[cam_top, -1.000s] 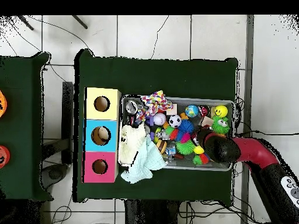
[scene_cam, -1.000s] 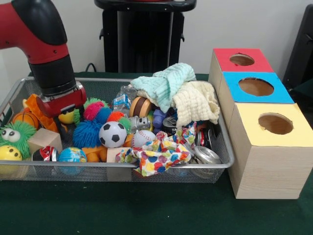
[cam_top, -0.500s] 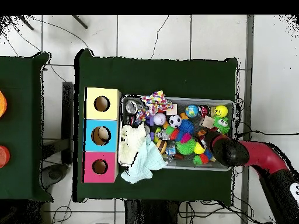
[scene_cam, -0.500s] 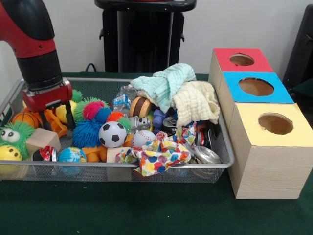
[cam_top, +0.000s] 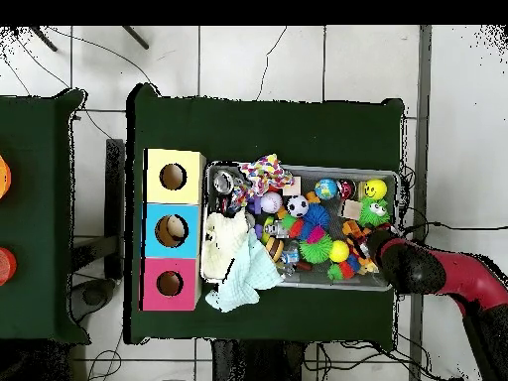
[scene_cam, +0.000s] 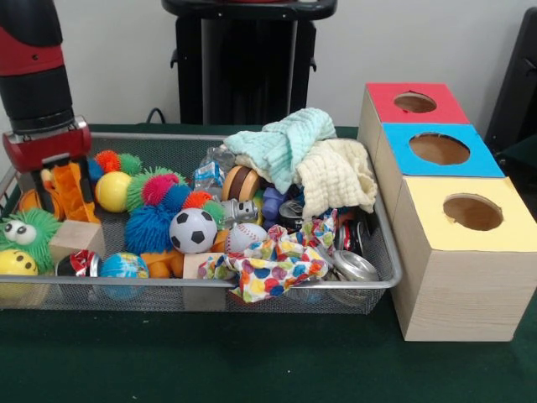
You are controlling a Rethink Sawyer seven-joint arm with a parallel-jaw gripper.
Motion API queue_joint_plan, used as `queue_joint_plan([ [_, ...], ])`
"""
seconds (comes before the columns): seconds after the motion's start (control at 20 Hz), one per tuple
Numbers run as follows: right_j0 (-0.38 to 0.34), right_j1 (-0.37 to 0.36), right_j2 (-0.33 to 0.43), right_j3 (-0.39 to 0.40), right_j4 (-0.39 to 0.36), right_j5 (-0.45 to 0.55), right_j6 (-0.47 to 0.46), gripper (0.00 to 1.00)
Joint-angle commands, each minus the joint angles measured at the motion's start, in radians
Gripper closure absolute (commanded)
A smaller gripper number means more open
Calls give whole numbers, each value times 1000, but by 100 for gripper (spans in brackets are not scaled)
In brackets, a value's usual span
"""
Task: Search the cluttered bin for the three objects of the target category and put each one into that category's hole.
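Note:
The wire mesh bin [scene_cam: 210,284] lies on the green table, full of toys; it also shows in the overhead view [cam_top: 298,168]. My gripper [scene_cam: 57,186] hangs over the bin's far left end in the front view, shut on the orange plush toy [scene_cam: 67,191], which sits between the fingers just above the clutter. In the overhead view the gripper [cam_top: 377,246] is at the bin's right end. A pale tan plush does not show. Another orange soft shape [scene_cam: 159,262] lies under the blue fuzzy ball. The red [scene_cam: 415,102], blue [scene_cam: 439,149] and yellow [scene_cam: 472,211] hole boxes stand beside the bin.
A mint cloth [scene_cam: 285,138] and a cream cloth [scene_cam: 336,176] are piled at the bin's end by the boxes. A dotted cloth [scene_cam: 268,269] drapes over the front rim. A soccer ball [scene_cam: 193,229], a yellow ball [scene_cam: 112,191] and the green googly-eyed ball [scene_cam: 25,233] lie close to the gripper.
My gripper has moved toward the bin's end away from the boxes and risen a little, with the orange plush toy carried along between its fingers. The yellow ball is now uncovered.

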Motion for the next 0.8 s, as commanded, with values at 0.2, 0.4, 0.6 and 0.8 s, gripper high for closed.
queue_joint_plan([
  [0.2,-3,-29,-24,62,-7,19,-68,0],
  [0.4,-6,-39,-29,82,-17,9,-65,0],
  [0.6,-14,-35,-32,109,-20,-5,-55,0],
  [0.8,-14,-36,-37,120,-22,-33,-19,0],
])
